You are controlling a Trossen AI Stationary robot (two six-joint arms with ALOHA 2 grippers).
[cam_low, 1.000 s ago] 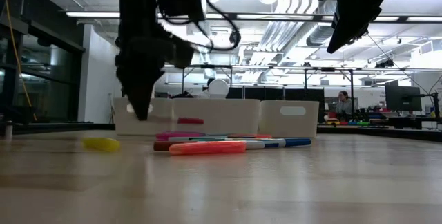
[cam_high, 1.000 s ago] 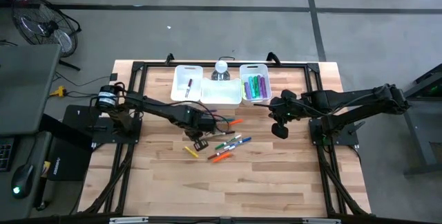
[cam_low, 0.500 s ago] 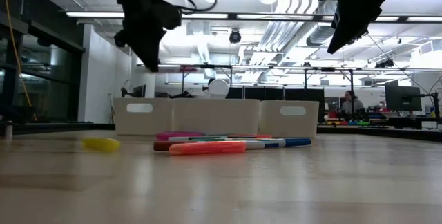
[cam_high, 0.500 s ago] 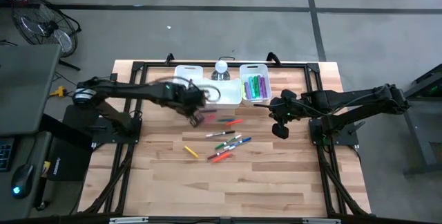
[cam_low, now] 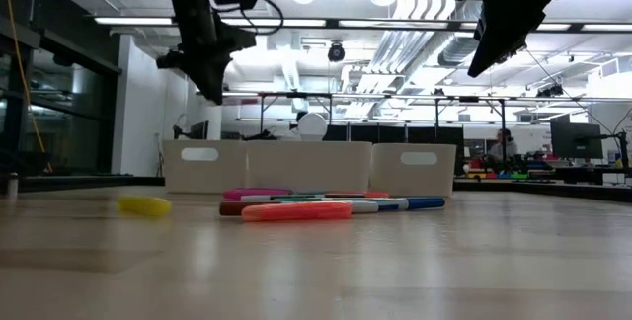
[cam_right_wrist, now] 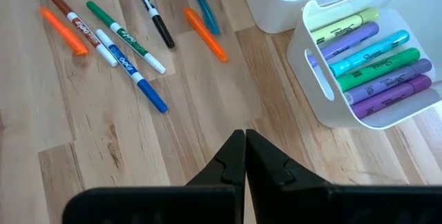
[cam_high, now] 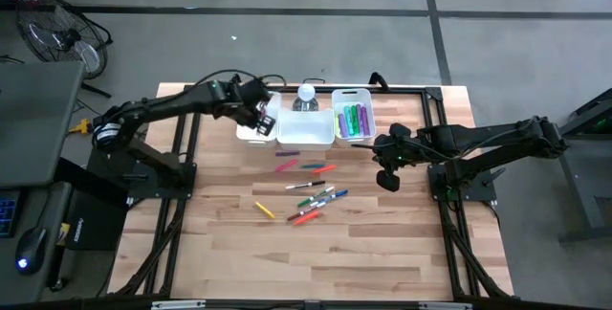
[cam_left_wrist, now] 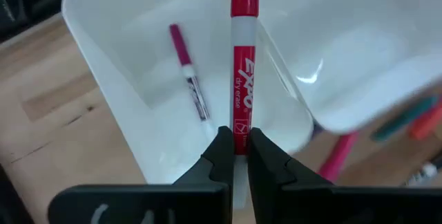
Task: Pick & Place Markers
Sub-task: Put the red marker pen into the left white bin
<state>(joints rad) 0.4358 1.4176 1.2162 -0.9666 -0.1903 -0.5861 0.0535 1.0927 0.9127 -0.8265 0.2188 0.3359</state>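
Nearest the table's front edge: a yellow marker (cam_high: 264, 210) lying alone on the wood, and beside it an orange marker (cam_high: 306, 216) at the front of the loose pile (cam_high: 314, 195). In that pile: green, brown, blue, black and orange sticks, several with white barrels, scattered close together on the table (cam_high: 382, 253). A little farther back, a pink marker (cam_high: 286, 166) and more coloured ones (cam_high: 316, 168) just in front of the bins.

At mid-depth on the right side: right gripper (cam_right_wrist: 244, 140), hovering above bare wood beside the pile, fingers pressed together, holding nothing.

At the back, three white bins in a row. Right bin (cam_high: 367, 94): packed with purple, green, yellow and blue highlighters (cam_right_wrist: 373, 61). Middle bin (cam_high: 306, 138): empty. Left bin (cam_left_wrist: 90, 16): one magenta-capped marker (cam_left_wrist: 188, 80) lying on its floor.

Over the left bin: left gripper (cam_left_wrist: 235, 143), raised well off the table, fingers clamped on a red marker (cam_left_wrist: 243, 65) with a white barrel, gripped near one end, the rest pointing out past the fingertips over the bin's wall beside the middle bin.

Beyond the table: a room with ceiling lights and desks, a person (cam_low: 506, 148) seated far off.
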